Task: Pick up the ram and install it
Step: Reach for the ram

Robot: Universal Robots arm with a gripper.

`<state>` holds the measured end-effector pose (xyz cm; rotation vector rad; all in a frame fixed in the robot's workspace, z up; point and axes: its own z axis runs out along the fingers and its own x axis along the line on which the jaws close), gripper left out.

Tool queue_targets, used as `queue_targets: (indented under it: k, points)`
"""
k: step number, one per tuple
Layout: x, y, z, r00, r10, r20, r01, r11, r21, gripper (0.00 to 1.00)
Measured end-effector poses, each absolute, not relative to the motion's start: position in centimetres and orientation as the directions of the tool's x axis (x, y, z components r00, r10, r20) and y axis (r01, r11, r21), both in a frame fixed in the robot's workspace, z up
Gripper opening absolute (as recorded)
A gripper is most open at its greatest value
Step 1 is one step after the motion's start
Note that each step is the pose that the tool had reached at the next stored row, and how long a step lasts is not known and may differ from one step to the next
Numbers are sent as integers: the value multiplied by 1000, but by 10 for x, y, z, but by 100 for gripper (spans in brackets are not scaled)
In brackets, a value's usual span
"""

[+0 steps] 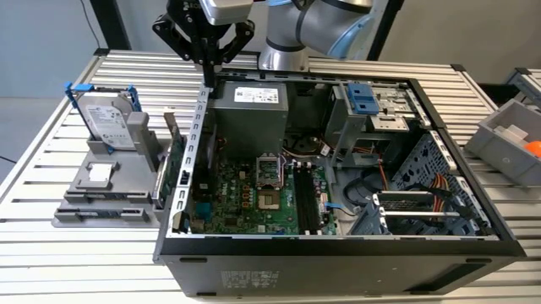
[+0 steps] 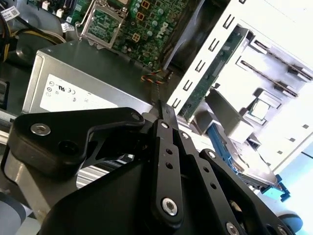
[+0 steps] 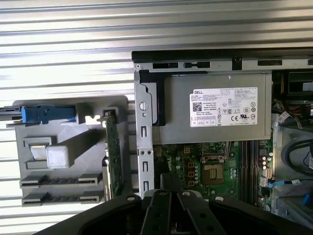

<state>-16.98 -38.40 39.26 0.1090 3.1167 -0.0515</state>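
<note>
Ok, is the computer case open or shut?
Open: the case has no side cover, and the green board and power supply inside lie exposed.

A robot arm of rounded silver-grey metal joint housings (image 1: 292, 41) has one joint capped with a pale blue plastic cover (image 1: 350, 33). A light grey boxy block (image 1: 227, 7) sits at the wrist. Below it is a matte black two-fingered gripper (image 1: 210, 63), built from flat, angular linkage bars that taper to narrow tips. In both wrist views the gripper (image 2: 163, 111) (image 3: 168, 182) shows round silver screw heads (image 2: 169, 207) at its pivots. Small holes run in a row along the central bars.
</note>
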Motion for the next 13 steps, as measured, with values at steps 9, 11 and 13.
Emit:
queue_targets:
  k: [9, 11, 13]
  points:
    - [-178, -384, 393, -997, 69, -23, 70, 997, -32, 0]
    - [-180, -384, 393, -997, 69, -23, 70, 997, -32, 0]
    - [-181, -384, 393, -997, 69, -23, 70, 997, -32, 0]
